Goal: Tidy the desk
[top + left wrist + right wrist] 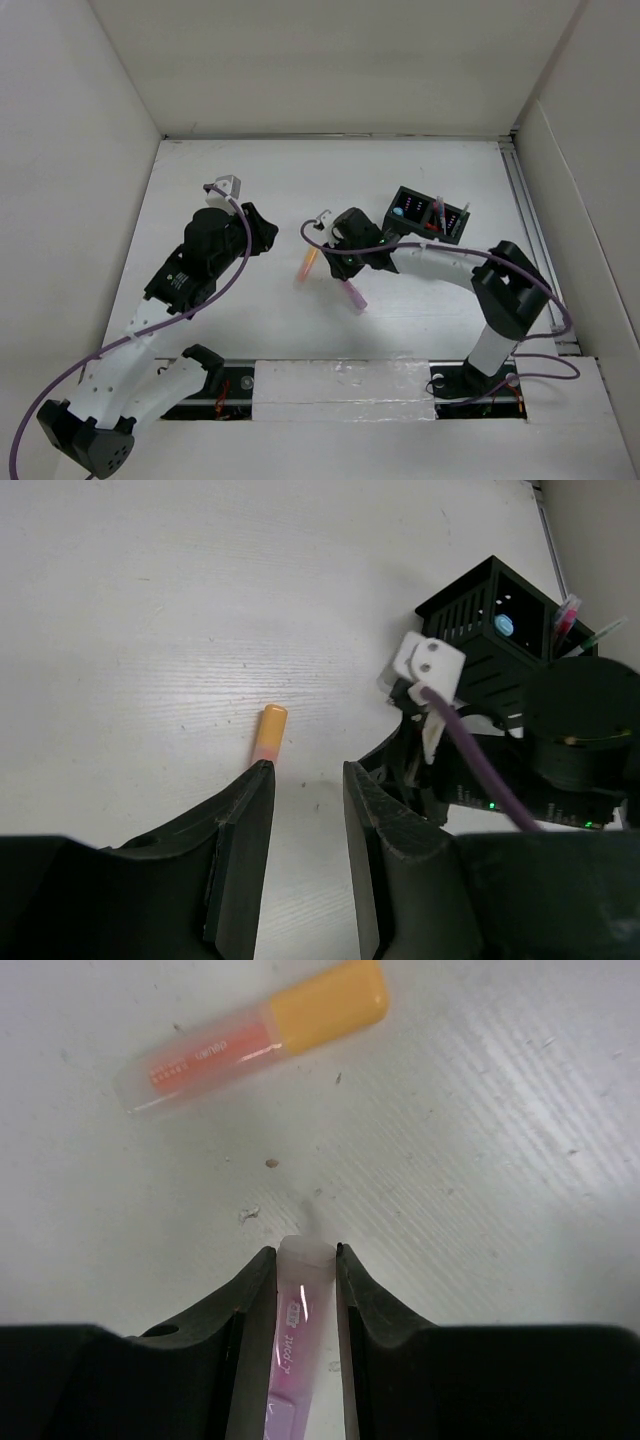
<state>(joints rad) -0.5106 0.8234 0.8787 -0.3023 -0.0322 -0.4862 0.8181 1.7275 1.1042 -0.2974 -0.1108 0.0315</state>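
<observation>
A: Clamped on pink pen [296, 1340] with right claw [302, 1256], low over white desk [500, 1110]. Left claw [307, 775] apart, holding nothing.
B: Looks like pickup step. Next: lift, carry to black organizer [430, 215], drop in upright. Then orange-capped tube [250, 1035].

walls: white panels [330, 60] on three sides | metal rail [527, 230] along right edge | light: soft, even

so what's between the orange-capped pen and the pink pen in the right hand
Only bare desk with a few tiny specks separates the orange-capped pen from the pink pen; the right wrist view shows it.
</observation>
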